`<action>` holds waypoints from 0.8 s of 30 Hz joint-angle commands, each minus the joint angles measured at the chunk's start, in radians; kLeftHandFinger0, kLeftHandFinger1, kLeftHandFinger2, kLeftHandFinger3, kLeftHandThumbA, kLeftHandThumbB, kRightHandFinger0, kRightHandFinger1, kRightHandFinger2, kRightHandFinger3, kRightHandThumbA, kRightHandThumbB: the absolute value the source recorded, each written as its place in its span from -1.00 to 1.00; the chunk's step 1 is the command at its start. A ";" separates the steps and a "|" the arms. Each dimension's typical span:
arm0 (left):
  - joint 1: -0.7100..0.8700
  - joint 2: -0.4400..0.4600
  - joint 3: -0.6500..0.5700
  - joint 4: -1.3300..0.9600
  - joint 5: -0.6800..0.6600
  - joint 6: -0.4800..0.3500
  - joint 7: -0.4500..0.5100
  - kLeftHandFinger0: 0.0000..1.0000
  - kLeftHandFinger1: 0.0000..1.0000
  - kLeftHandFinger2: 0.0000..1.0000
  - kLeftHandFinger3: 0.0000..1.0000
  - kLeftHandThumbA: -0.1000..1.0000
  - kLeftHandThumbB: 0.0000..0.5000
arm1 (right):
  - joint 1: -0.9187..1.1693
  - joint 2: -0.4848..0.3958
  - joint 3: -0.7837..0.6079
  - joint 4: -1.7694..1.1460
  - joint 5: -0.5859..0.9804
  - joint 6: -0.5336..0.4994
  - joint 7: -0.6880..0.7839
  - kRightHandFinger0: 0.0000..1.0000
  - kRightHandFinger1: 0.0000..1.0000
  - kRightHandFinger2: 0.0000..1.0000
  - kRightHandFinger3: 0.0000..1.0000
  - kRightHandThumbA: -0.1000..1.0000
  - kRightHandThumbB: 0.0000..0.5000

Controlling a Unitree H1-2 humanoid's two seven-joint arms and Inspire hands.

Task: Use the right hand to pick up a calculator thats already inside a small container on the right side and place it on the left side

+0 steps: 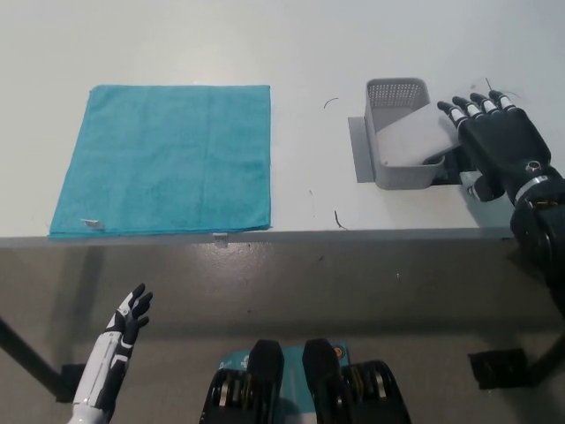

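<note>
Head view. You have the black right hand (pixel 496 141) at the right edge of the frame, just beside the small grey container (pixel 399 132), on its right. The fingers are spread and straight, tips pointing toward the top of the frame; they hold nothing. The calculator (pixel 415 140) lies tilted inside the container, a pale grey slab leaning toward the right wall, nearest your hand. Whether the fingers touch it cannot be told. Judgement: no grasp yet made, so pick-up, carry and placement all remain. The teal cloth (pixel 168 159) at the left of the table (pixel 300 53) is bare; likely the drop area. The white left hand (pixel 128 322) rests at lower left, below the table edge, fingers apart, idle.
</note>
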 commanded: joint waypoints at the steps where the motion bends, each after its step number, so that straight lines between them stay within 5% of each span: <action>1: 0.004 0.015 0.009 -0.017 0.003 -0.040 0.004 1.00 1.00 1.00 1.00 1.00 -0.98 | -0.092 -0.006 0.021 0.048 -0.056 0.019 -0.089 1.00 1.00 1.00 1.00 0.94 1.00; 9: 0.004 0.016 0.003 -0.013 0.010 -0.041 0.003 1.00 1.00 1.00 1.00 1.00 -1.00 | -0.153 0.026 0.056 0.212 -0.025 -0.014 -0.218 1.00 1.00 1.00 1.00 0.77 1.00; 15: 0.009 0.012 0.004 -0.015 -0.009 -0.036 -0.003 1.00 1.00 1.00 1.00 1.00 -1.00 | -0.202 0.054 0.109 0.435 -0.047 -0.047 -0.504 1.00 1.00 1.00 1.00 0.76 1.00; 18: 0.019 0.016 -0.003 -0.012 0.001 -0.047 -0.005 1.00 1.00 1.00 1.00 1.00 -1.00 | -0.212 0.070 0.106 0.566 -0.019 -0.165 -0.886 1.00 1.00 1.00 1.00 0.29 1.00; 19: 0.018 0.016 -0.004 -0.012 0.001 -0.047 -0.007 1.00 1.00 1.00 1.00 1.00 -1.00 | -0.225 0.076 0.113 0.618 -0.024 -0.184 -0.988 0.86 0.80 0.87 0.99 0.13 0.95; 20: 0.019 0.017 -0.006 -0.015 0.001 -0.044 -0.008 1.00 1.00 1.00 1.00 1.00 -1.00 | -0.245 0.088 0.113 0.700 -0.008 -0.253 -1.122 -0.24 -0.26 -0.15 0.09 -0.49 0.55; 21: 0.019 0.017 -0.006 -0.015 0.001 -0.044 -0.008 1.00 1.00 1.00 1.00 1.00 -1.00 | -0.248 0.089 0.114 0.711 -0.005 -0.260 -1.137 -0.45 -0.40 -0.28 -0.03 -0.54 0.60; 22: 0.019 0.015 -0.005 -0.013 -0.003 -0.041 -0.007 1.00 1.00 1.00 1.00 1.00 -0.96 | -0.257 0.096 0.118 0.750 -0.005 -0.260 -1.167 -0.98 -0.96 -0.82 -0.69 -0.97 0.25; 23: 0.022 0.011 -0.003 -0.014 -0.005 -0.036 -0.005 1.00 1.00 1.00 1.00 1.00 -0.96 | -0.257 0.100 0.123 0.778 -0.006 -0.264 -1.199 -1.00 -0.99 -0.89 -0.77 -0.99 0.24; 24: 0.023 0.011 -0.004 -0.013 -0.005 -0.039 -0.004 1.00 1.00 1.00 1.00 1.00 -0.96 | -0.254 0.099 0.123 0.778 -0.004 -0.270 -1.200 -1.00 -1.00 -0.72 -0.89 -1.00 0.22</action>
